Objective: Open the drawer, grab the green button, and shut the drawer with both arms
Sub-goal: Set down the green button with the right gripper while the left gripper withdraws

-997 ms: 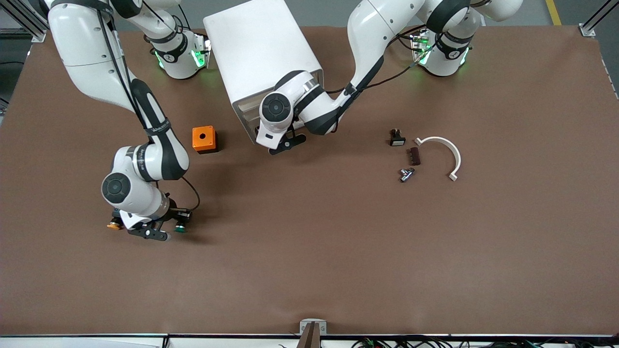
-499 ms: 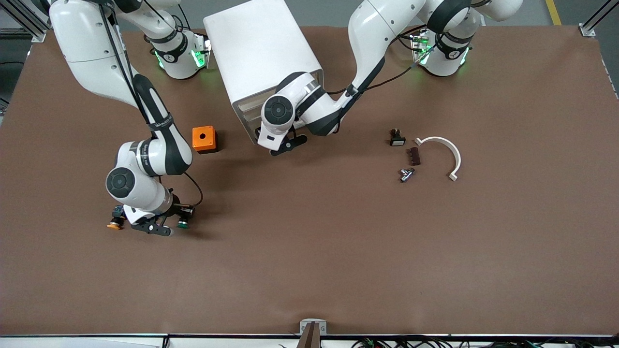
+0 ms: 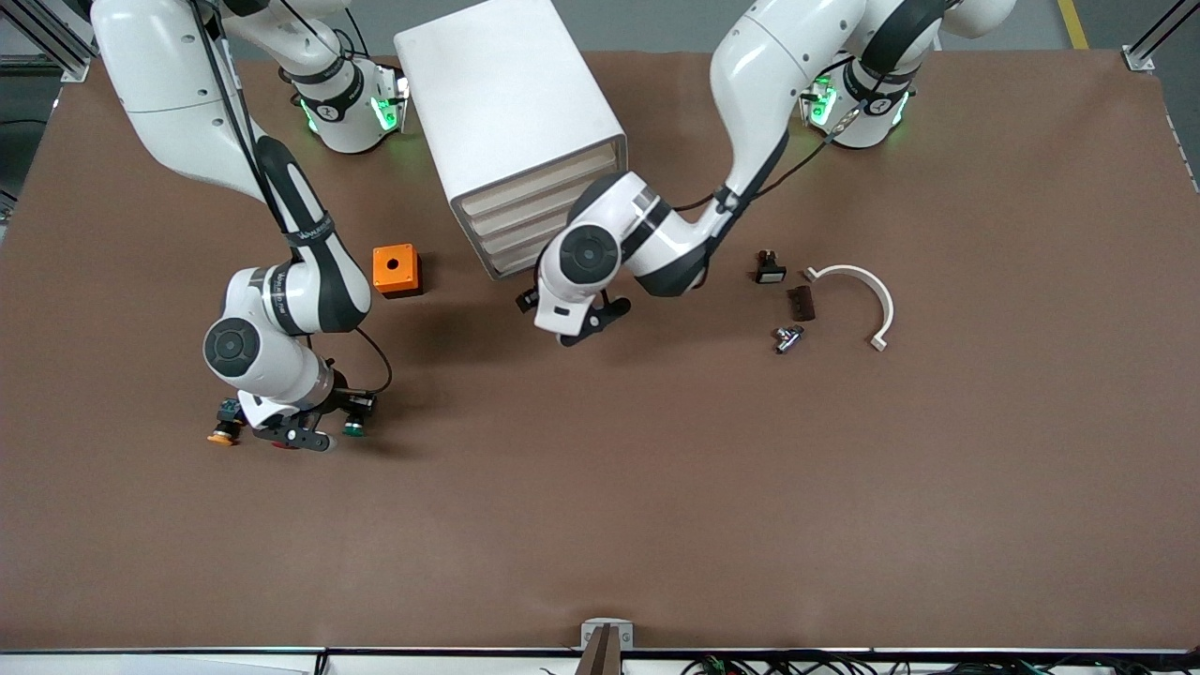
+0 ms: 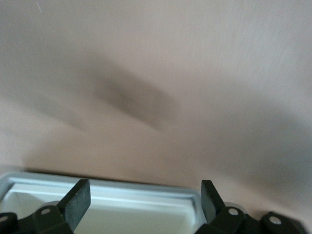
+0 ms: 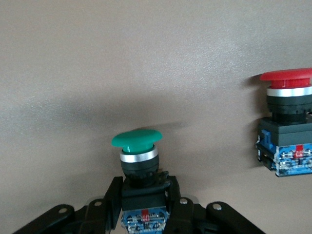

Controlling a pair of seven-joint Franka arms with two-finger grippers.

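My right gripper [image 3: 328, 422] hangs low over the table at the right arm's end, shut on the black-and-blue body of the green-capped button [image 3: 353, 429]. In the right wrist view the button [image 5: 137, 138] sticks out from between the fingers of that gripper [image 5: 144, 195]. My left gripper [image 3: 567, 330] is open in front of the white cabinet [image 3: 506, 103]. Between the spread fingers of the left gripper [image 4: 145, 190] shows the white rim of the drawer [image 4: 39, 181]. In the front view the left hand covers only a part of the drawer fronts.
A red-capped button [image 5: 286, 126] [image 3: 279, 444] and an orange-capped button [image 3: 222, 436] stand beside the right gripper. An orange box [image 3: 397, 270] sits near the cabinet. Toward the left arm's end lie a black part [image 3: 770, 268], a brown piece [image 3: 803, 302], a metal fitting [image 3: 787, 337] and a white arc [image 3: 858, 300].
The left gripper has drawn back from the cabinet front toward the front camera, still open. The right gripper shifted slightly with the green button, uncovering the red button.
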